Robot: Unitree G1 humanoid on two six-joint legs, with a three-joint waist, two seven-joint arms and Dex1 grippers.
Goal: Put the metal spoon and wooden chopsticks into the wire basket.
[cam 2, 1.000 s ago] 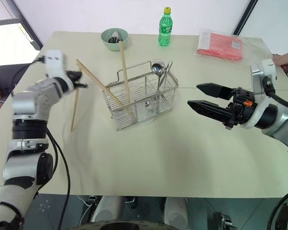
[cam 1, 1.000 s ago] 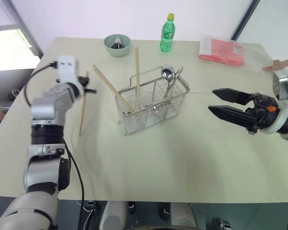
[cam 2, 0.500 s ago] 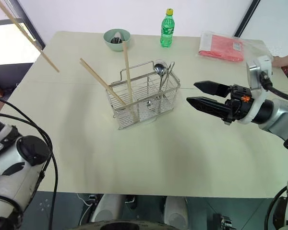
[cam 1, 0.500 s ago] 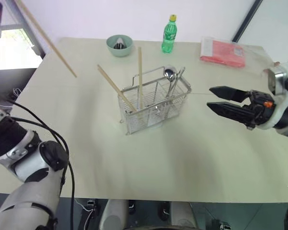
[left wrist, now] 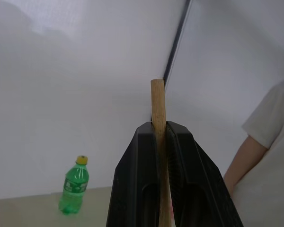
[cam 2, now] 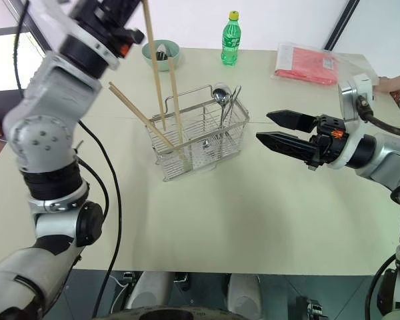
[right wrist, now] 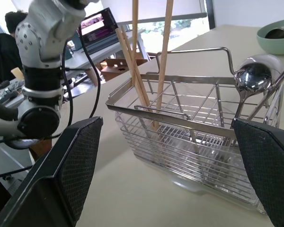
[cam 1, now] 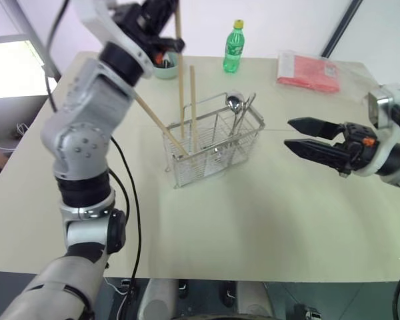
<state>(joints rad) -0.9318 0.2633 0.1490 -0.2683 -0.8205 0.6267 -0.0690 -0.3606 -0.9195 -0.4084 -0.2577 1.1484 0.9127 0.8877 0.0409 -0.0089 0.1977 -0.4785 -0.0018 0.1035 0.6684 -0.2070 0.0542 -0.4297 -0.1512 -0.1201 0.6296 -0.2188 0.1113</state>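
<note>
Above wire basket (cam 1: 213, 143), left pincer (left wrist: 160, 130) clamps chopstick (cam 1: 179, 73).

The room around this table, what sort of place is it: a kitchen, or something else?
Probably a lab or office, not a kitchen: a bare table set with a wire basket, desks with a lit screen behind, a person watching.

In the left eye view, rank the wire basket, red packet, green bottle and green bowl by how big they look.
1. wire basket
2. red packet
3. and 4. green bottle and green bowl: too close to rank; the left arm covers part of the bowl.
All but the basket sit farther back, so they look smaller.
</note>
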